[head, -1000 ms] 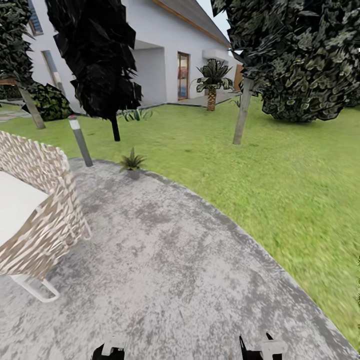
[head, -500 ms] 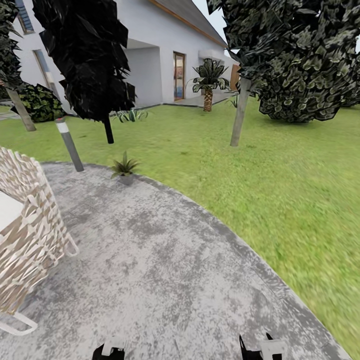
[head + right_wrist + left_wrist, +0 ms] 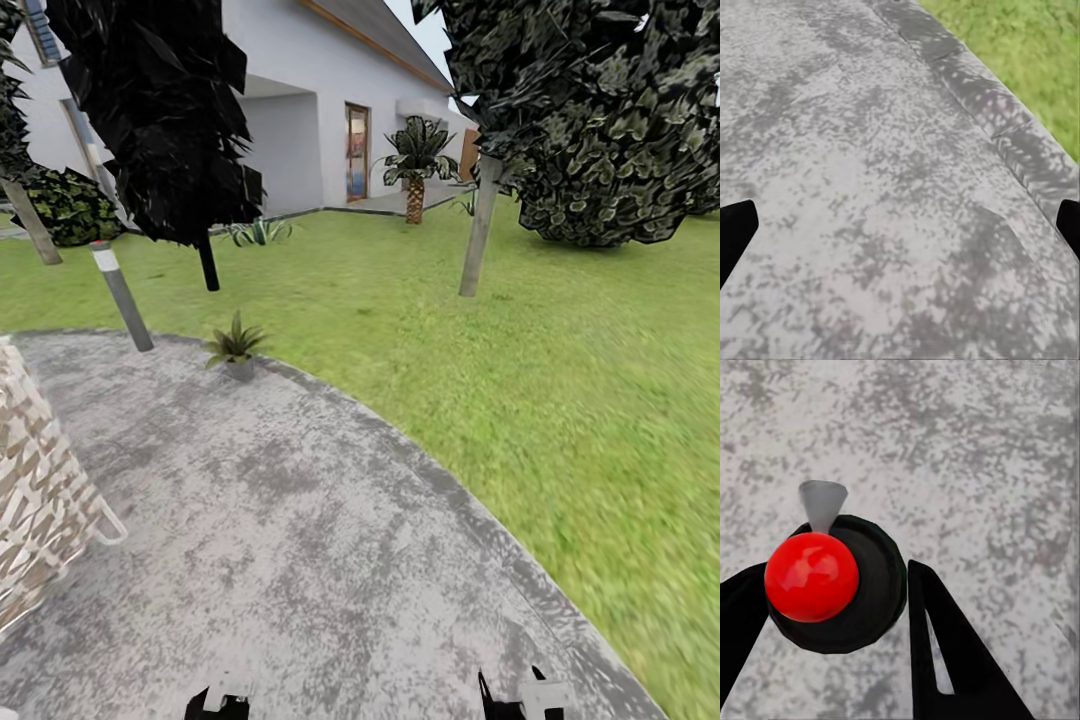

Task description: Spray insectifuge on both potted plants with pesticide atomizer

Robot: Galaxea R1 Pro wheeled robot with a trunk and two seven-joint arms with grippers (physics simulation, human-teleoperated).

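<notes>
In the left wrist view, the left gripper (image 3: 832, 607) has its two black fingers (image 3: 945, 652) set apart, and between them sits a round black body with a glossy red ball (image 3: 811, 576) on it and a small grey cone-shaped tip just past the ball. One finger edge lies just beside the black body; whether the fingers press on it I cannot tell. Beneath is mottled grey paving.

In the right wrist view, the right gripper (image 3: 900, 232) is spread wide: only the tips of its black fingers (image 3: 735, 229) show at the two edges of the picture, with nothing between them but speckled grey paving, whose curved stone kerb meets green grass.

In the head view both arms hang low, only dark and white bits of the left gripper (image 3: 218, 700) and right gripper (image 3: 525, 697) showing at the bottom edge, over the round grey patio (image 3: 300, 540).

One of the potted plants (image 3: 236, 346), a small rosette of pointed green leaves in a low grey base, stands at the far rim of the patio where it meets the lawn (image 3: 560, 380). A leaning grey bollard (image 3: 121, 294) with a pale band stands near it. A woven wicker chair (image 3: 35, 500) shows at the left edge. Beyond are a dark-leaved tree (image 3: 160, 110), a slim pale trunk (image 3: 478, 230) under a leafy crown, a small palm (image 3: 418, 160) and a white house (image 3: 320, 110).
</notes>
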